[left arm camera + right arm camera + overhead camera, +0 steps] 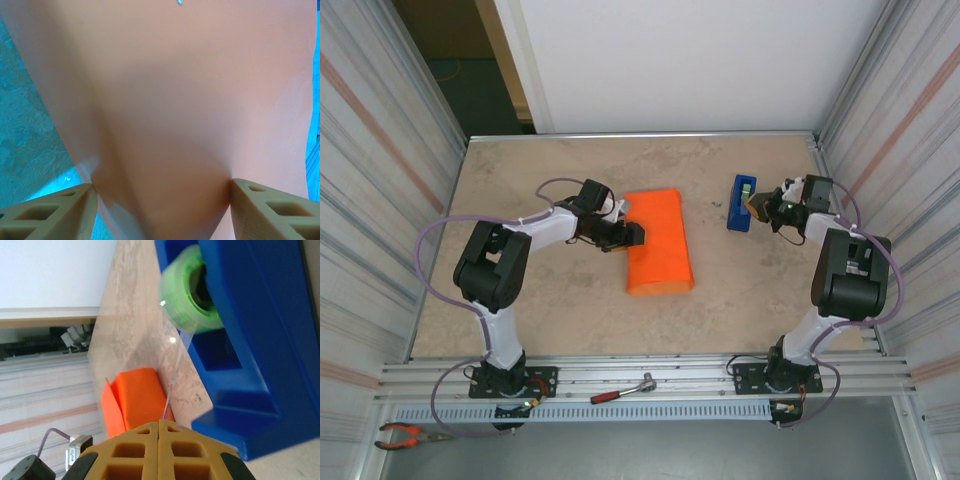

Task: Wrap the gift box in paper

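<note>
In the taping step, the left tool (632, 236) sits part open over the folded paper (658, 245) while the right tool (159, 424) pinches the tape (176, 365), which likely needs pulling free next.

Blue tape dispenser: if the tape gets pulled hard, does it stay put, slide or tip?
The tape dispenser probably slides before it tips: it sits long and low on the smooth table, nothing bracing it. Hollow plastic body, so likely light. The tape strip runs straight to the shut right pincer, so any pull reaches it directly.
</note>
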You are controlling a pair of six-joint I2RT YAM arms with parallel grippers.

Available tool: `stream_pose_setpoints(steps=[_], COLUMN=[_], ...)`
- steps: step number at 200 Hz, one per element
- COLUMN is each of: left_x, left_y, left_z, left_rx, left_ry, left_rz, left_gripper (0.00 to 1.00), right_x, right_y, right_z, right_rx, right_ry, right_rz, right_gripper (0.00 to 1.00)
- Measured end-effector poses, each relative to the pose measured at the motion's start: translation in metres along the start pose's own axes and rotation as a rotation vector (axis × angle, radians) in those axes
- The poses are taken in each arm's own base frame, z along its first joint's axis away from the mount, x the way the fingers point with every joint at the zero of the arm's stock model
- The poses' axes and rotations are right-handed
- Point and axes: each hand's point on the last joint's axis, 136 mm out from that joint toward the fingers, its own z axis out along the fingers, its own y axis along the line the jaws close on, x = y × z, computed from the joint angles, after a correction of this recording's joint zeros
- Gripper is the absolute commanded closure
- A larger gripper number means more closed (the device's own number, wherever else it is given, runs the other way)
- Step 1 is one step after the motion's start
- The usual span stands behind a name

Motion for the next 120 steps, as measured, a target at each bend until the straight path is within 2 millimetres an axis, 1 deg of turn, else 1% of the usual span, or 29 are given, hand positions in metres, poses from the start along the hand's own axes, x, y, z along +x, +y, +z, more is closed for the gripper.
stream_pose_setpoints(steps=[25,43,77,105,120], left_x=[0.000,0.000,0.000,0.000,0.000], left_y=[0.000,0.000,0.000,0.000,0.000], left_z=[0.000,0.000,0.000,0.000,0.000], left_rx=[0.000,0.000,0.000,0.000,0.000], left_ry=[0.000,0.000,0.000,0.000,0.000], left_rz=[0.000,0.000,-0.001,-0.001,-0.002], left_gripper=[0.32,0.32,0.32,0.32,0.32], right_x=[0.009,0.017,0.025,0.033,0.034], right_y=[-0.006,-0.004,-0.002,-0.011,-0.016], right_z=[-0.004,-0.009,-0.015,-0.016,-0.015], right_rx=[0.013,0.010,0.005,0.020,0.033], right_ry=[-0.003,-0.004,-0.011,-0.003,-0.009], right_rz=[0.007,0.003,-0.009,0.008,0.013], right_gripper=[1.00,1.00,1.00,1.00,1.00])
